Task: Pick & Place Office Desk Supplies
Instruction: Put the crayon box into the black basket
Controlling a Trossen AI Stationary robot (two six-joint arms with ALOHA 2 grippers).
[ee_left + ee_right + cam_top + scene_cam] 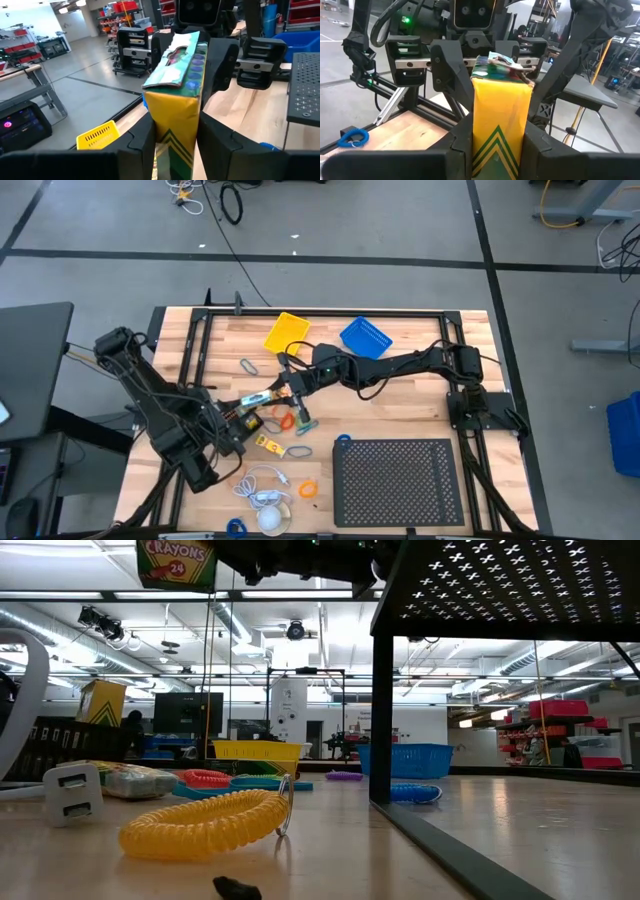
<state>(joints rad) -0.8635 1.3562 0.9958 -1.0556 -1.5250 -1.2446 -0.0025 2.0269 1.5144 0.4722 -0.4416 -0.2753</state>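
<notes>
A yellow-and-green crayon box (262, 397) hangs in the air over the table's middle, between my two grippers, which face each other. My left gripper (248, 402) comes from the left and my right gripper (286, 390) from the right. Each wrist view shows the box between that arm's own fingers, with a torn-open flap and crayons at the far end (180, 55). The low view has the box (175, 562) at the top, well above the table. A second crayon box (268, 443) stands in a black basket; an orange band (283, 418) and a blue band (343, 440) lie on the wood. My left gripper pinches the crayon box between its two fingers on the long sides of the end nearest it (167, 145). The fingers come level from the table's left and lie along the box. The box is lifted clear and roughly level. My right gripper pinches the crayon box between its two fingers on the long sides of the end nearest it (497, 145). Its fingers come level from the table's right, along the box. The box is clear of the table; this is the same box as the left's.
A black perforated tray (395, 480) stands at the near right. A yellow basket (287, 332) and a blue basket (365, 337) sit at the far edge. A white charger with cable (262, 490), a yellow coil band (205, 823) and a clip (247, 367) lie around.
</notes>
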